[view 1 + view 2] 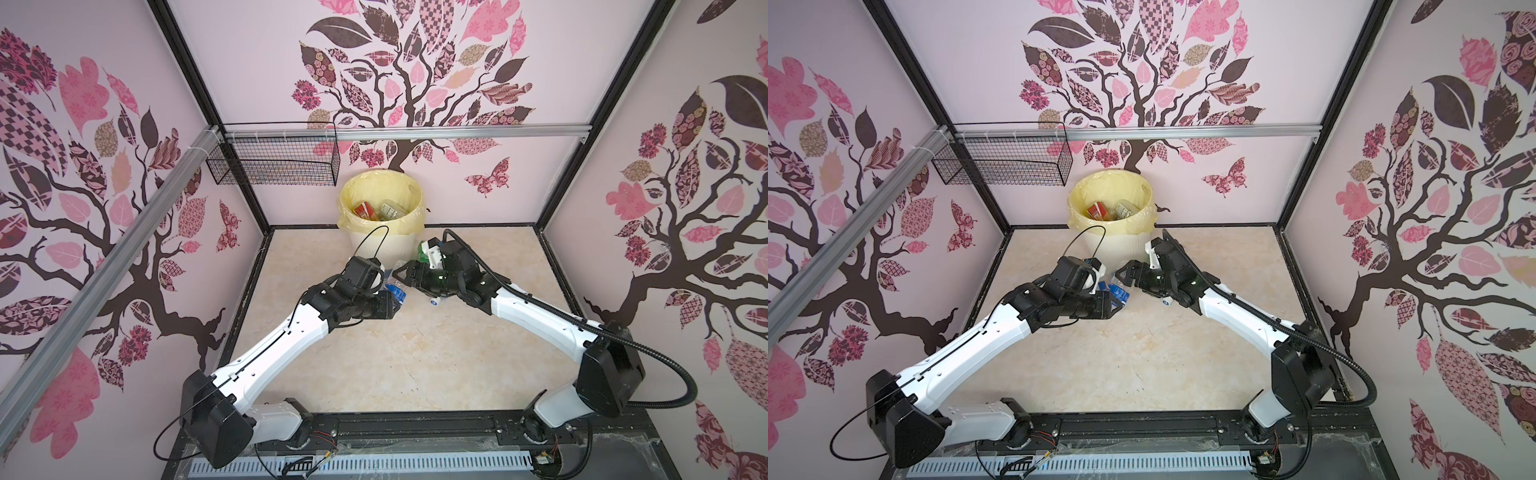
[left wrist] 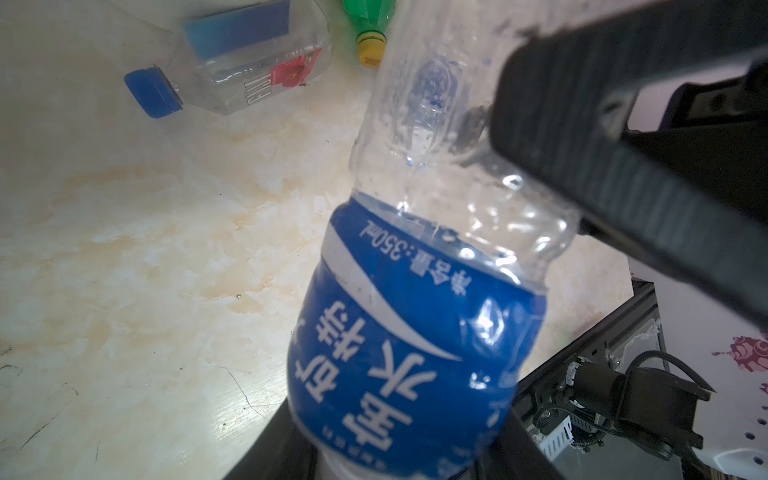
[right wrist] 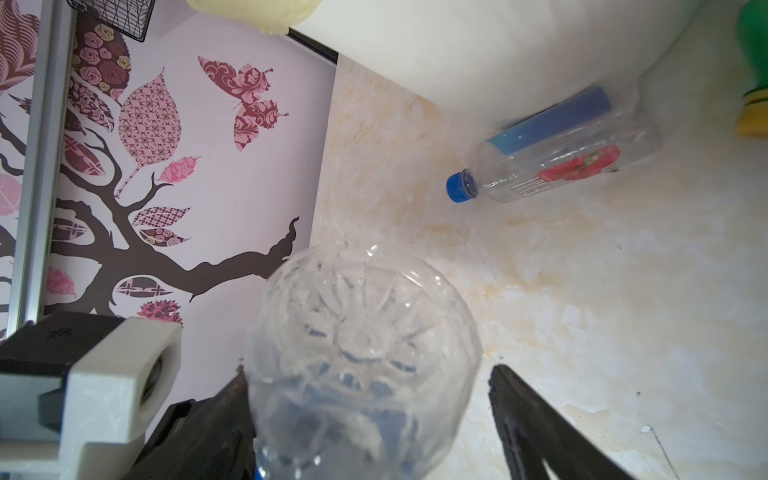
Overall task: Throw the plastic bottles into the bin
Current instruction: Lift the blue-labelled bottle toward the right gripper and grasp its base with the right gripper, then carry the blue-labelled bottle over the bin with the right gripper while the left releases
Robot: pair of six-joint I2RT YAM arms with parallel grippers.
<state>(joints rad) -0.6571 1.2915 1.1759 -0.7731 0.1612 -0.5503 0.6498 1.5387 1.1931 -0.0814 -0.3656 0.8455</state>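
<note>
My left gripper (image 2: pixel 390 453) is shut on a clear plastic bottle (image 2: pixel 415 332) at its blue label and holds it above the floor, in front of the bin (image 1: pixel 380 245). Both top views show this bottle (image 1: pixel 395 289) (image 1: pixel 1119 291) between the two grippers. My right gripper (image 3: pixel 370 415) stands open around the bottle's clear base (image 3: pixel 361 353). One finger (image 3: pixel 224 424) lies against it, while the other finger (image 3: pixel 532 415) is a gap away. Lined with a pale yellow bag, the bin holds several bottles (image 1: pixel 365 210).
A square clear bottle with a blue cap and a red flower (image 3: pixel 552 162) (image 2: pixel 249 70) lies on the floor beside the bin. A green bottle with a yellow cap (image 2: pixel 368 29) lies next to it. A black wire basket (image 1: pixel 274 166) hangs on the rail at the back left.
</note>
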